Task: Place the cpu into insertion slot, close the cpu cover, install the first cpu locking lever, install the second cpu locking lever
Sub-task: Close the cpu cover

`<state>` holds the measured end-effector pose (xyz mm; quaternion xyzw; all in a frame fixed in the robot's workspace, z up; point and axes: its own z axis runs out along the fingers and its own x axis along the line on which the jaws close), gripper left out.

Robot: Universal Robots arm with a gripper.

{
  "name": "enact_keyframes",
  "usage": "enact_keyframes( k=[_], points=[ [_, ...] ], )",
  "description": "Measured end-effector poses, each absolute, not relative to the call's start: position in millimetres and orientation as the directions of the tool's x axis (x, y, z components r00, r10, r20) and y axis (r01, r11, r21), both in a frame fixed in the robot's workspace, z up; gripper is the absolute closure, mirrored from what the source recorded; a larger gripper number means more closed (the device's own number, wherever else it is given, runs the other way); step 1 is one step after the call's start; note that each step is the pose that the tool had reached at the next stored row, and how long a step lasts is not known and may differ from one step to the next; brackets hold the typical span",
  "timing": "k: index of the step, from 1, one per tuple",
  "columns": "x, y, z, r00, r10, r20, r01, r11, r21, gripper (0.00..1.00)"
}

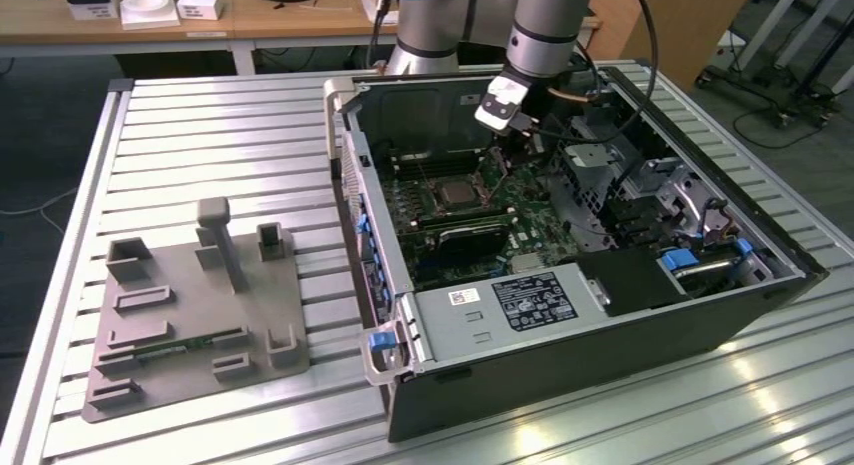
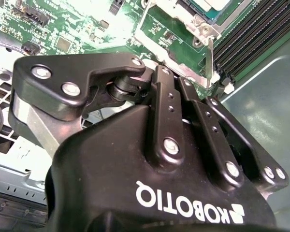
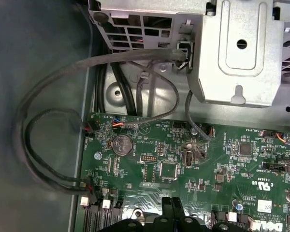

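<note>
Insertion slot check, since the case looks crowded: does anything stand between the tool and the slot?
Only a thin metal lever, standing upright at the edge of the insertion slot nearest the tool. Otherwise nothing visible stands between them.

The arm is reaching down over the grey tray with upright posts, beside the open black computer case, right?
No. The exterior view shows the gripper inside the open black computer case, above its green circuit board. The grey tray with upright posts lies beside the case, on the exterior view's left.

Slatted table (image 1: 200, 135) holds computer case (image 1: 601, 355), grey fixture (image 1: 187, 315)
</note>
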<state>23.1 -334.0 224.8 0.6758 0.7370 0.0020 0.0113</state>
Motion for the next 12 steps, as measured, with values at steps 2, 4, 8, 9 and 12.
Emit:
enact_keyframes(
  k=[2, 4, 8, 9, 12],
  points=[
    [22.8, -334.0, 224.8, -0.086, 0.996, -0.014, 0.996, 0.087, 0.018, 0.90],
    [22.2, -334.0, 224.8, -0.086, 0.996, -0.014, 0.996, 0.087, 0.019, 0.90],
    [21.9, -333.8, 228.0, -0.086, 0.996, -0.012, 0.996, 0.086, 0.026, 0.90],
    [21.9, -334.0, 230.6, -0.086, 0.996, -0.013, 0.996, 0.087, 0.028, 0.90],
    [21.9, -334.0, 236.5, -0.086, 0.996, -0.014, 0.996, 0.087, 0.032, 0.90]
  ],
)
